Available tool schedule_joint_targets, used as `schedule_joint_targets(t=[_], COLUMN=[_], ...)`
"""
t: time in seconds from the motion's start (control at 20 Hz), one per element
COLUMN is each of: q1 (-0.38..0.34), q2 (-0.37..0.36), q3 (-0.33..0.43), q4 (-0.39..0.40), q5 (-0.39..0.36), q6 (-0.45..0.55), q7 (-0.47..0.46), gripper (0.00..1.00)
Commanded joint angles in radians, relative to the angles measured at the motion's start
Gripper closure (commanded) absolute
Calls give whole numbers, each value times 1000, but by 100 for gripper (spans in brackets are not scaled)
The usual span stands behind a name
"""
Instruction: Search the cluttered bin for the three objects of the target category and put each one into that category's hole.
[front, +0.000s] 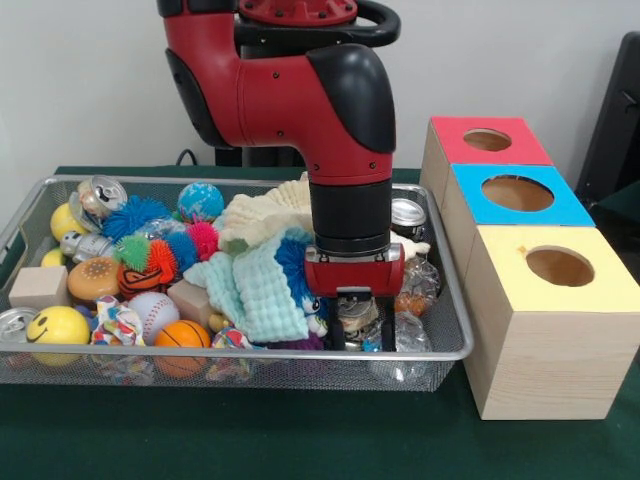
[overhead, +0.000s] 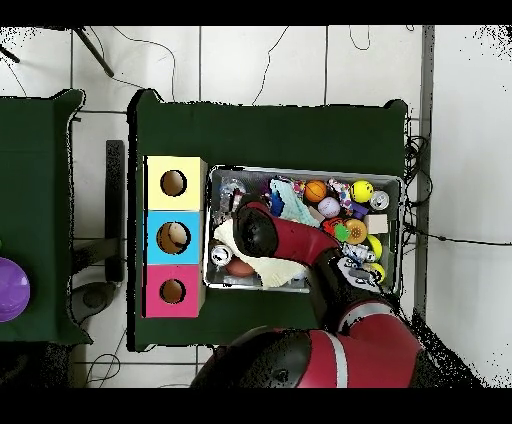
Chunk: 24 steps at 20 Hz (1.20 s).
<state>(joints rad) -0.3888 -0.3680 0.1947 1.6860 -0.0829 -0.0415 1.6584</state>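
The bin (front: 455, 352) is lying with its long axis across the table, while the gripper (front: 357, 338) is reaching in, its grip unclear.

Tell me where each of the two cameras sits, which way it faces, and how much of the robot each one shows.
Front view: across the table, facing the robot; sees the bin, three boxes, the red arm coming down, the gripper low in the clutter.
Overhead view: above, looking straight down, base at bottom; sees the arm reaching over the bin.
Shared: bin, arm, yellow-topped box, turned half round.
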Motion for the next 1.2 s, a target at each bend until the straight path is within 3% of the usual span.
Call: schedule_joint_targets(t=[0.05,0.3,0.85,1.2], q1=[8,40,-37,-20], q2=[128,163,244,207], q3=[13,0,81,94], q4=[-87,-115,-169,-131], q5=[4,21,-53,-21], q6=[51,11,-19,4], q7=[112,140,89,132], gripper=[0,0,0,0])
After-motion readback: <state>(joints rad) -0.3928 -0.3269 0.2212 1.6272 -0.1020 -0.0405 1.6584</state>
